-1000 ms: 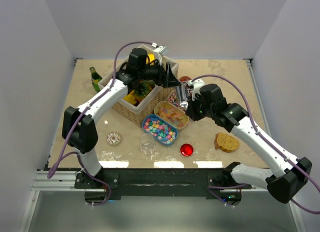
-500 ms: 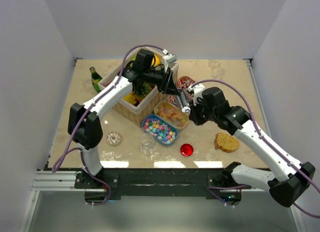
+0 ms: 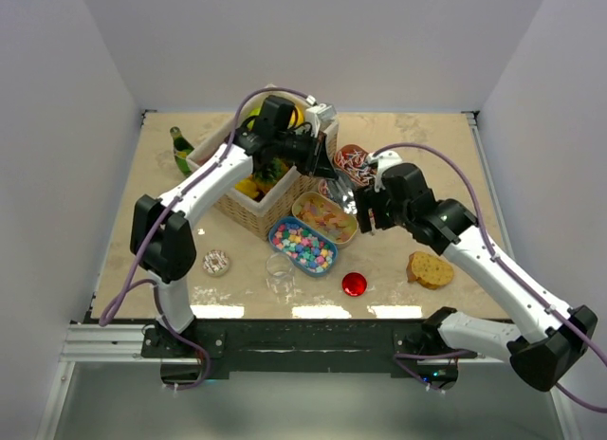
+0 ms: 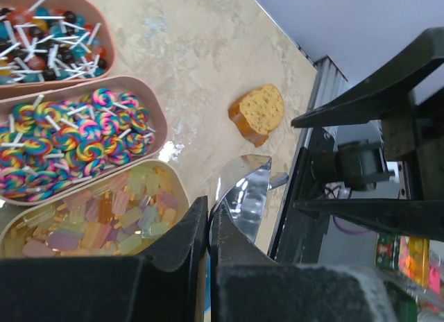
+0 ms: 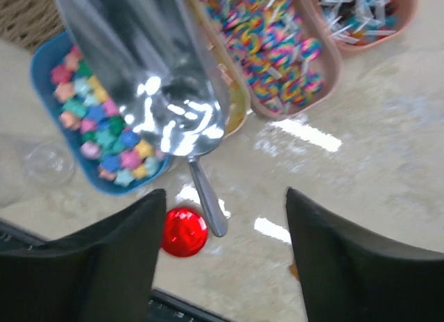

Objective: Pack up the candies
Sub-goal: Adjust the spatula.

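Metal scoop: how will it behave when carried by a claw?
The metal scoop mirrors the lights, so it is probably slick and rigid. The left claw seems to pinch its bowl edge, with the handle free inside the open right claw, so it may pivot.

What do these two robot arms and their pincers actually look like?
Both the left arm and right arm have white tube-like links with chunky black joints. A purple cable loops along each. The left gripper and right gripper are black, with two flat fingers each.
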Robot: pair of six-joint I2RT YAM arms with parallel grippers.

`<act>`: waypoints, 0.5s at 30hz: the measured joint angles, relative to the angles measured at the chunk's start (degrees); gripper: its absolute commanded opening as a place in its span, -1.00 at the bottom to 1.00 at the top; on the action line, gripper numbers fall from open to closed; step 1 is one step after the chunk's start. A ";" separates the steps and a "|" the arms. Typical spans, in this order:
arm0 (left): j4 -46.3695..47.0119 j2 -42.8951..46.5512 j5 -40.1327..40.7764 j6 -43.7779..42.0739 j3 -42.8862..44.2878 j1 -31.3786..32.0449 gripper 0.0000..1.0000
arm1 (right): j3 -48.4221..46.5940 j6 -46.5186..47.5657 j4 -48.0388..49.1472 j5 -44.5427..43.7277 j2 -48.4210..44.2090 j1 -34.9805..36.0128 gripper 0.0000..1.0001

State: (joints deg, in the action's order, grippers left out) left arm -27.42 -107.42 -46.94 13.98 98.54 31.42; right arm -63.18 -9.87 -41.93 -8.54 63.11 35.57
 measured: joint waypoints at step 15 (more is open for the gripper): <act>12.46 8.11 16.55 29.79 -1.55 -3.89 -1.00 | -14.45 -23.78 8.04 -21.49 -0.83 -3.04 0.95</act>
State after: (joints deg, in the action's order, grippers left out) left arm -14.96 -99.31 -30.39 43.77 96.99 27.53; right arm -77.62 -33.65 -33.89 -30.02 62.28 32.53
